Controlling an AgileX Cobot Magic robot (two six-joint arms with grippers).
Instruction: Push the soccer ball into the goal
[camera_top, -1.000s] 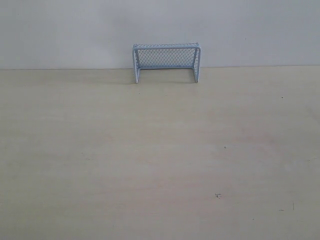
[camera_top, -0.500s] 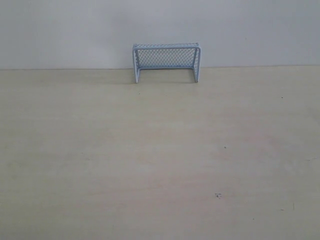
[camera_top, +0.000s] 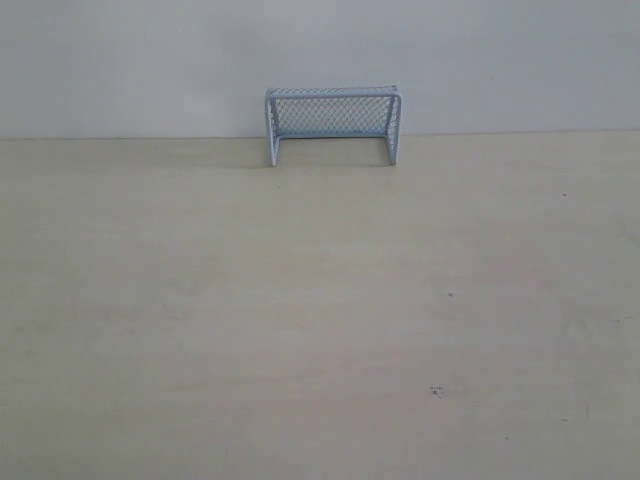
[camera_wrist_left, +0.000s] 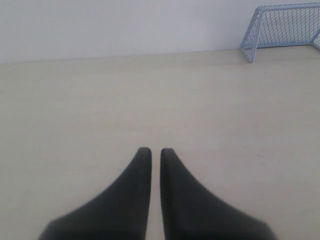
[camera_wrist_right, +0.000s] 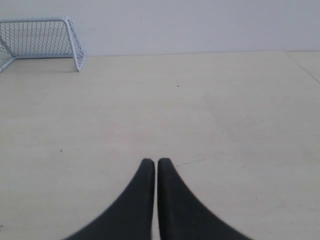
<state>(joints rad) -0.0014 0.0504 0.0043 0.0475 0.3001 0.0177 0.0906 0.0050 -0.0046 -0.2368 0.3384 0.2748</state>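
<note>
Pale table (camera_top: 300, 330), goal (camera_top: 333, 118) at back, mouth facing camera, length crosswise, left tool (camera_wrist_left: 155, 152), right tool (camera_wrist_right: 156, 162) both pressed closed

Showing a pale, matt table (camera_top: 320, 330) with faint wood grain and a few dark specks. Showing at 12 o'clock a goal (camera_top: 333, 113) of smooth, pale blue-white bars, metal or plastic unclear, carrying fine open mesh. Showing a plain, matt, off-white wall (camera_top: 120, 60). Showing smooth, matt black, possibly plastic, on the left gripper (camera_wrist_left: 151, 151) and right gripper (camera_wrist_right: 156, 161).
</note>
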